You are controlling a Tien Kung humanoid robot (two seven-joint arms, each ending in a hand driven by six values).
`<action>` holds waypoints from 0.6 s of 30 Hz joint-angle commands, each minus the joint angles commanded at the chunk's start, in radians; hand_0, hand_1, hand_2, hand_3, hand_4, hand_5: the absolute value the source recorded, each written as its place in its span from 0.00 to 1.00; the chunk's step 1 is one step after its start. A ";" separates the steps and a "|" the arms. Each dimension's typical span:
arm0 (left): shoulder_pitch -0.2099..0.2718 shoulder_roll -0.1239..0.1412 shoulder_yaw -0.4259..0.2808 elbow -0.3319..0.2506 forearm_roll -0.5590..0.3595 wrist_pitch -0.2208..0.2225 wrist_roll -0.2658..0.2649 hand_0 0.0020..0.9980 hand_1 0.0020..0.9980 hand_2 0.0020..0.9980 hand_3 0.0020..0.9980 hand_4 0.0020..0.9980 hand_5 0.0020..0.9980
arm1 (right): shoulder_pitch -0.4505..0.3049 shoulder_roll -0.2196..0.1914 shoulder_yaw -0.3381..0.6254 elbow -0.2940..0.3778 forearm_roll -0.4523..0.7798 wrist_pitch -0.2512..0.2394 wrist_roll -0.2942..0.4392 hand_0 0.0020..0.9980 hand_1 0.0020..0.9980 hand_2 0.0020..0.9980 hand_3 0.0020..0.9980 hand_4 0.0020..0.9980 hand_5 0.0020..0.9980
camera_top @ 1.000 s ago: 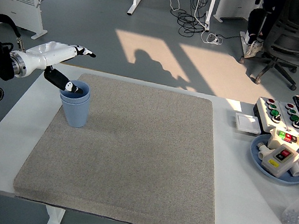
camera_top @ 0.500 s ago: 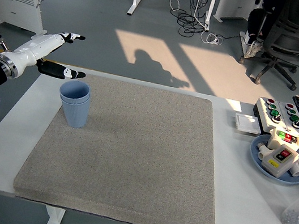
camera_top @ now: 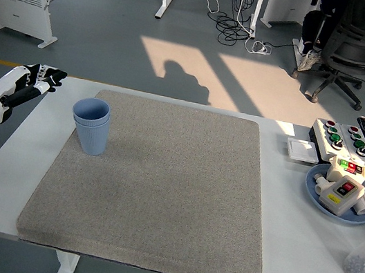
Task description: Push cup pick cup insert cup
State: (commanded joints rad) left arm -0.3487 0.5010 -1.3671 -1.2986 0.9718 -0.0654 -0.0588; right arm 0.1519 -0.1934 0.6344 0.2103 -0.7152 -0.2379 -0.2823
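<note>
Blue nested cups point(camera_top: 91, 125) upright on mat point(camera_top: 160, 189), left robot hand point(camera_top: 36, 80) open — empty, apart.

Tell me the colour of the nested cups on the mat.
Light blue; the nested cups show clearly in the head view, standing upright on the grey mat.

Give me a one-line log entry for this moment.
left robot hand: open, left of the mat | nested blue cups: upright on grey mat | right robot hand: out of view
</note>
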 joint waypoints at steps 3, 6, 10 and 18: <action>0.105 -0.038 -0.102 -0.050 -0.112 0.019 -0.007 0.71 0.74 0.76 0.71 0.64 1.00 | 0.001 0.002 0.001 0.000 -0.001 0.000 0.000 0.71 0.64 0.65 0.58 0.12 0.41; 0.162 -0.057 -0.143 -0.064 -0.139 0.033 -0.007 0.71 0.74 0.76 0.71 0.64 1.00 | 0.002 0.002 0.001 -0.001 0.001 -0.001 0.001 0.71 0.64 0.65 0.58 0.12 0.41; 0.292 -0.166 -0.250 -0.103 -0.116 0.046 -0.013 0.73 0.75 0.77 0.71 0.64 1.00 | 0.003 0.003 -0.006 -0.002 0.020 -0.004 0.006 0.71 0.64 0.65 0.59 0.12 0.41; 0.317 -0.216 -0.245 -0.080 -0.126 0.019 -0.004 0.73 0.75 0.77 0.71 0.64 1.00 | 0.009 0.006 -0.005 -0.002 0.017 -0.003 0.006 0.71 0.64 0.65 0.59 0.12 0.41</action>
State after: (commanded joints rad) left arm -0.0314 0.2850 -1.6119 -1.3787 0.8461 -0.0464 -0.0632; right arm 0.1604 -0.1872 0.6297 0.2087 -0.6981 -0.2411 -0.2759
